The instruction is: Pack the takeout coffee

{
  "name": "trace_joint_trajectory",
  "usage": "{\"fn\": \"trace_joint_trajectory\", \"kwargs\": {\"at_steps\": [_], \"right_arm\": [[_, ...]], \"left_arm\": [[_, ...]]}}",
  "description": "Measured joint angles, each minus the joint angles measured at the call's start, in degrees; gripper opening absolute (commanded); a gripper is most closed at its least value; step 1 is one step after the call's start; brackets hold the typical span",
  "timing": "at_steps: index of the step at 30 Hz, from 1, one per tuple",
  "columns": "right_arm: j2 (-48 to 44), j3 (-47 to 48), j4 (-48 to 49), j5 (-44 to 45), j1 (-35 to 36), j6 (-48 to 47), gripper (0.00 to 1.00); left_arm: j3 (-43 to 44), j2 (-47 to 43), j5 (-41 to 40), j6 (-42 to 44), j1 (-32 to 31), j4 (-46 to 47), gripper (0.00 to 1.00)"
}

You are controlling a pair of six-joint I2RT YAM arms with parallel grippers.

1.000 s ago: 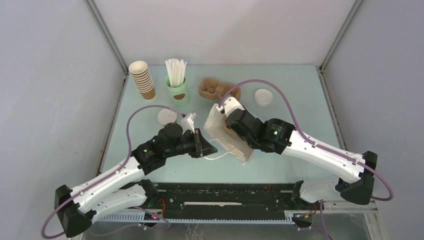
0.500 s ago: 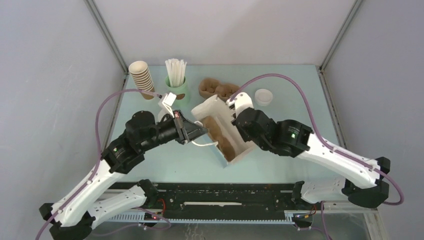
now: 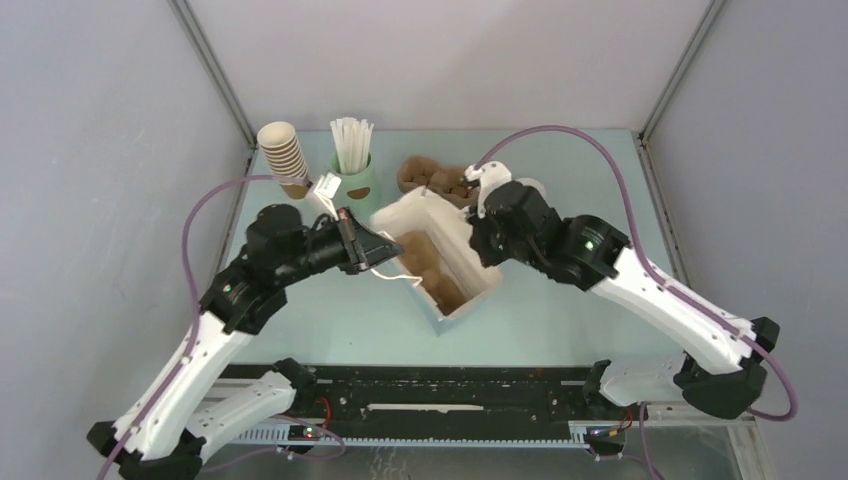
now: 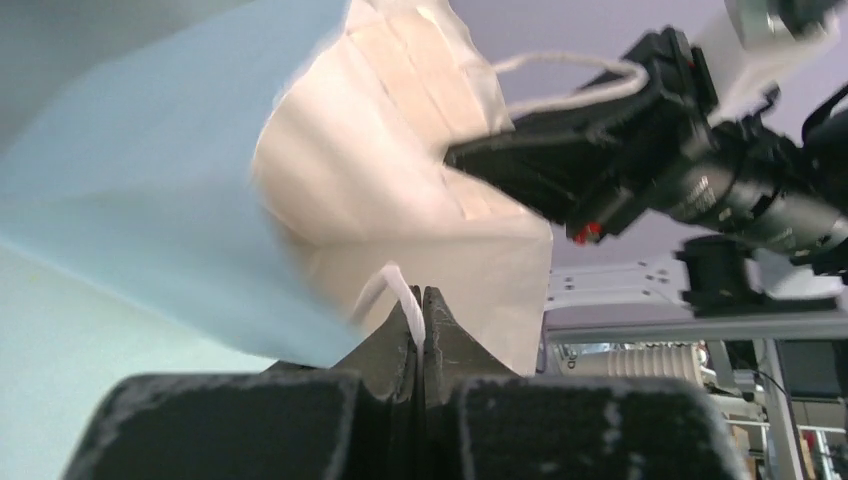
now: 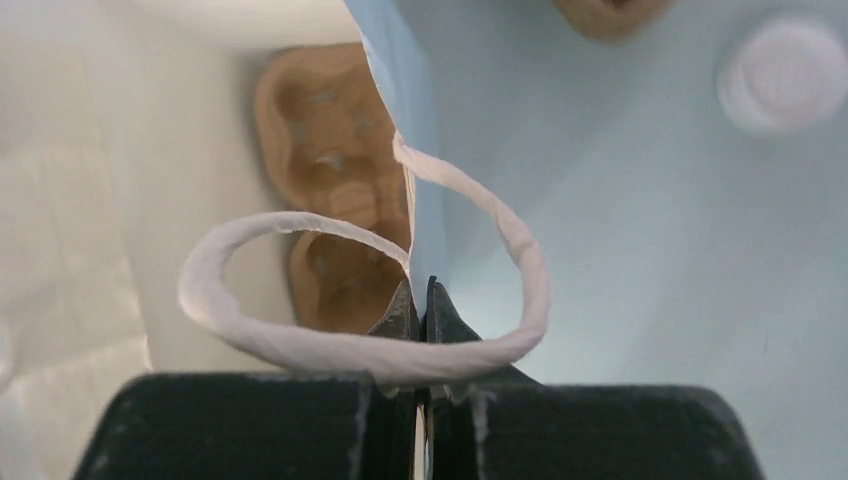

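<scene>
— Both arms have raised the bag (image 3: 445, 225) in the last second. It was tilted toward the near edge then; now it is near the middle with its mouth open upward.

— And the claws?

— The left claw (image 4: 420, 300) is pressed together on a white cord handle (image 4: 398, 285) at the bag's left side. The right claw (image 5: 422, 292) was partly spread a second ago. Now it is pinched onto the bag's right rim, with the other handle (image 5: 300, 345) looped around its tips.

— What's inside the bag?

— A brown pulp carrier (image 3: 432, 265) lies along the bottom.

— Where's the coffee cup (image 5: 785, 72)?

— It's out on the surface, off to the right rear of the bag and apart from it. The right wrist view shows its round white lid, blurred. From above, the right arm covers most of it.

— Anything else back there?

— A second pulp carrier (image 3: 425, 175) sits just behind the bag. At the rear left stand a green cup of straws (image 3: 357, 185) and a stack of brown cups (image 3: 285, 158).
</scene>
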Motion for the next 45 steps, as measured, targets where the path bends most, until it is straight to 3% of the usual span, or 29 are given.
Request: {"fn": "trace_joint_trajectory", "kwargs": {"at_steps": [3,7,10,14,16,21,23,26,32,38,45], "right_arm": [[1.46,-5.22,-1.07,-4.5,-7.65,1.86,0.0],[8.76,2.86,-6.25,-3.3,-1.07,2.86,0.0],[7.02,5.99,-3.08,-4.2,4.0,3.13,0.0],[1.01,-2.36,0.87,-9.38,-3.74,4.46,0.0],[2.08,-2.19,-1.92,-5.75,-5.49,4.7,0.0],[1.31,1.92,0.44,-2.89,4.24,2.47,0.0],[-1.29,-1.73,4.15,-4.83,1.2,2.47,0.0],[-0.02,-2.95,2.64,0.17,-1.46,1.66,0.0],[0.59,-6.27,8.09,8.37,10.14,-7.5,0.0],[-2.03,-10.58,13.64,14.05,9.92,-11.58,0.0],[-3.67,-13.46,16.48,18.43,10.84,-13.03,0.0]], "left_arm": [[-1.55,2.97,1.09,0.44,1.42,-2.03,0.0],[1.33,5.46,0.52,0.92,0.48,-7.87,0.0],[4.46,2.23,-0.55,1.92,0.87,-7.56,0.0],[2.16,0.04,1.46,3.28,4.98,-6.36,0.0],[2.67,1.62,0.61,4.2,4.61,-8.59,0.0],[4.15,0.92,-3.1,6.4,2.47,-11.45,0.0],[3.52,0.59,-2.8,7.06,2.82,-10.91,0.0],[1.44,1.7,-2.84,7.39,1.01,-9.05,0.0],[-8.26,-2.49,-5.16,6.62,-4.28,-3.17,0.0],[-12.55,-3.19,-4.48,4.87,-5.79,4.07,0.0],[-15.39,-2.51,-4.2,3.89,-6.03,6.03,0.0]]}}
